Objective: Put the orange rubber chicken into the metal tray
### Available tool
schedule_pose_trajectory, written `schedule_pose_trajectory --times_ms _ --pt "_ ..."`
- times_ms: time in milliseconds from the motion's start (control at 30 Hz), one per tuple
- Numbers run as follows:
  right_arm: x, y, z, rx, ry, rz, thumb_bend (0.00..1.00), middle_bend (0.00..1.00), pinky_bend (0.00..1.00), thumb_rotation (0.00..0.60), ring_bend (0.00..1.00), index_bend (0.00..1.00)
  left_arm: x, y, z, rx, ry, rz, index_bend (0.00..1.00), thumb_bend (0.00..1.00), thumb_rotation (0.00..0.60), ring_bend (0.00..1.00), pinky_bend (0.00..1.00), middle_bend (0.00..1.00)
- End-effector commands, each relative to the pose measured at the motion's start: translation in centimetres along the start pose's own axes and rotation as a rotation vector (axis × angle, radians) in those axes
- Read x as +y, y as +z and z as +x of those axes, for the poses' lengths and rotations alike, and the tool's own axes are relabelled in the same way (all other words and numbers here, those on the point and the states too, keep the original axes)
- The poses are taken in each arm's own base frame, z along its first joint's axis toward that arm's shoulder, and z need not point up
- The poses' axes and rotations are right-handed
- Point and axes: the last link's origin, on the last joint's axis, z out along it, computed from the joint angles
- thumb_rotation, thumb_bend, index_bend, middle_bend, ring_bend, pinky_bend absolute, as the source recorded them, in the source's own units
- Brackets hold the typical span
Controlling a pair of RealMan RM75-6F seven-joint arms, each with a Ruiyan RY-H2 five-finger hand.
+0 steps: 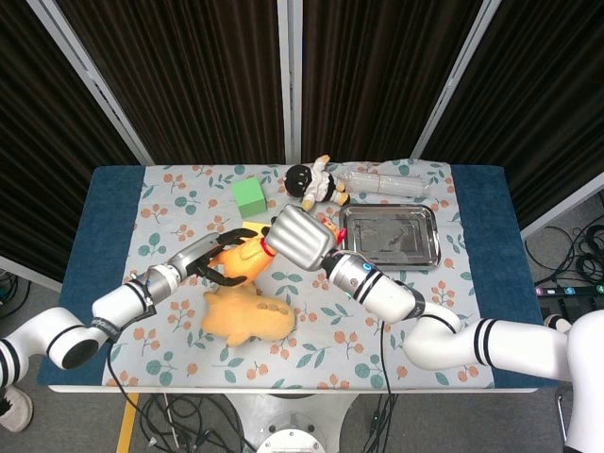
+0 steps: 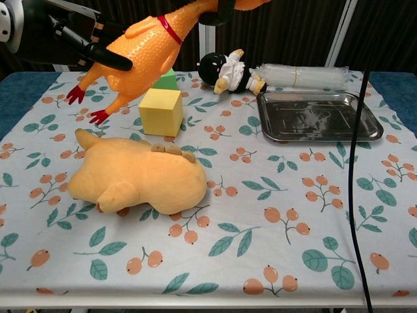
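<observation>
The orange rubber chicken (image 1: 247,258) (image 2: 140,45) hangs in the air over the left half of the table, its neck slanting up to the right and its red feet down to the left. My left hand (image 1: 219,257) (image 2: 78,40) wraps its dark fingers around the body. My right hand (image 1: 302,238) (image 2: 225,8) grips the neck end, mostly cut off at the top of the chest view. The metal tray (image 1: 392,236) (image 2: 319,117) lies bare at the back right, well apart from the chicken.
A yellow plush animal (image 1: 245,316) (image 2: 137,176) lies below the chicken. A yellow cube (image 2: 160,111) and a green cube (image 1: 248,196) stand behind it. A doll (image 1: 316,181) (image 2: 228,73) and a bundle of clear plastic packaging (image 1: 382,179) (image 2: 300,75) lie behind the tray.
</observation>
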Motion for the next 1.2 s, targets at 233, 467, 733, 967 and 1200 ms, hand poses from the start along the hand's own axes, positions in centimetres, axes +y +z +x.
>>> schedule_pose_trajectory --times_ms 233,467,733,967,1200 --pt "-0.5 -0.1 0.3 0.011 0.006 0.006 0.4 0.82 1.0 0.6 0.79 1.0 -0.2 0.5 0.1 0.015 -0.015 0.02 0.34 0.34 0.6 0.3 0.43 0.35" --pt "-0.7 -0.4 0.8 0.023 0.027 0.009 0.4 0.82 1.0 0.6 0.79 1.0 -0.4 0.8 0.4 0.06 -0.041 0.01 0.56 0.56 0.6 0.58 0.71 0.61" --pt "-1.2 -1.2 1.0 0.021 0.046 0.02 0.4 0.82 1.0 0.6 0.79 1.0 -0.9 1.1 1.2 0.137 -0.099 0.008 0.77 0.73 0.6 0.8 0.98 0.83" --pt "-1.1 -1.5 1.0 0.019 0.042 0.016 0.4 0.82 1.0 0.6 0.79 1.0 -1.1 1.0 1.3 0.151 -0.104 0.023 0.82 0.77 0.6 0.85 1.0 0.89" --pt "-0.4 -1.3 0.5 0.011 0.033 -0.008 0.4 0.82 1.0 0.6 0.79 1.0 -1.0 0.3 0.4 0.105 -0.056 0.017 0.3 0.62 0.6 0.36 0.58 0.4"
